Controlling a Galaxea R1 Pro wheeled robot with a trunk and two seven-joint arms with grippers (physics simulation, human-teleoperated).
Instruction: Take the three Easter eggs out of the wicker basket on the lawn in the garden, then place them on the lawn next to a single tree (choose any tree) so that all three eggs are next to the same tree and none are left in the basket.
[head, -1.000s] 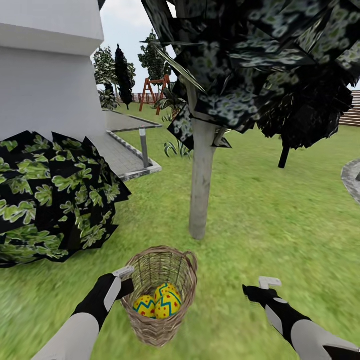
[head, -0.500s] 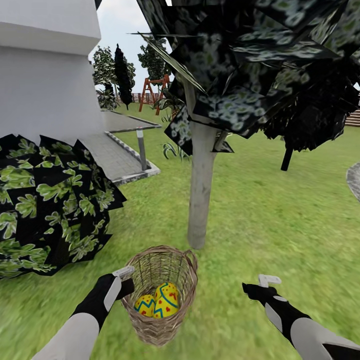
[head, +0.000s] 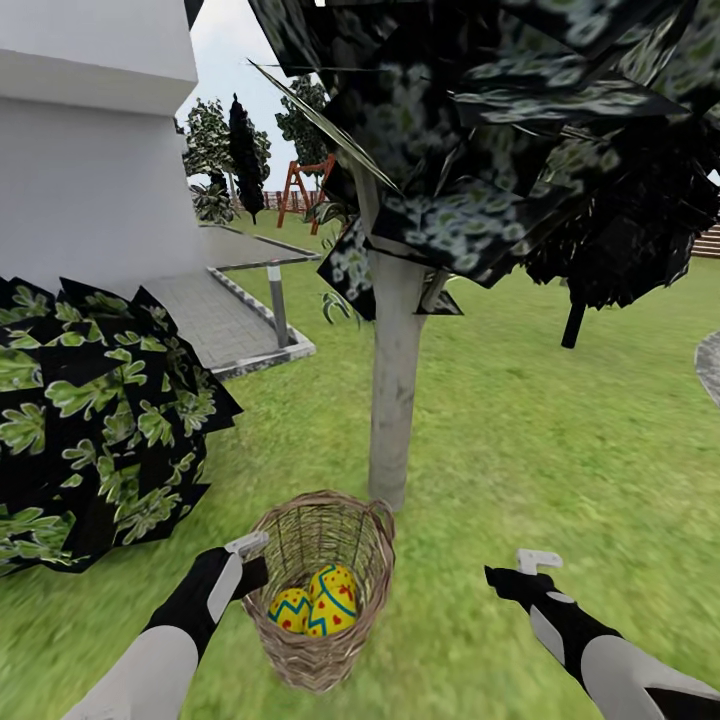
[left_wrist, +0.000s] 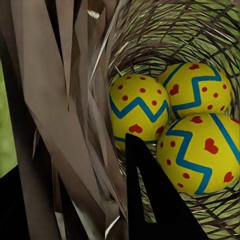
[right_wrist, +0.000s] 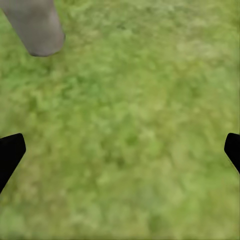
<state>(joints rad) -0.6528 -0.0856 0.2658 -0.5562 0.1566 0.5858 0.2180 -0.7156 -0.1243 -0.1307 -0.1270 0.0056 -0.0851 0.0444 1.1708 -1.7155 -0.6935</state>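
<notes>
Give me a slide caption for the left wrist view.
Left gripper finger on the wicker basket wall, three Easter eggs inside.

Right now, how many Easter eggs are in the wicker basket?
3, all down inside the wicker basket on its floor, pressed together: one on the left tool's side, one farther back, one nearest the robot. None shows on the lawn.

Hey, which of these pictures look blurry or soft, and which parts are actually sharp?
Head view: grass at the bottom edges is smeared, while the tree trunk and basket are fairly crisp. Left wrist view: the eggs are sharp, the near wicker wall a soft blur. Right wrist view: the lawn is soft and mottled throughout, and the trunk base is fuzzy.
</notes>
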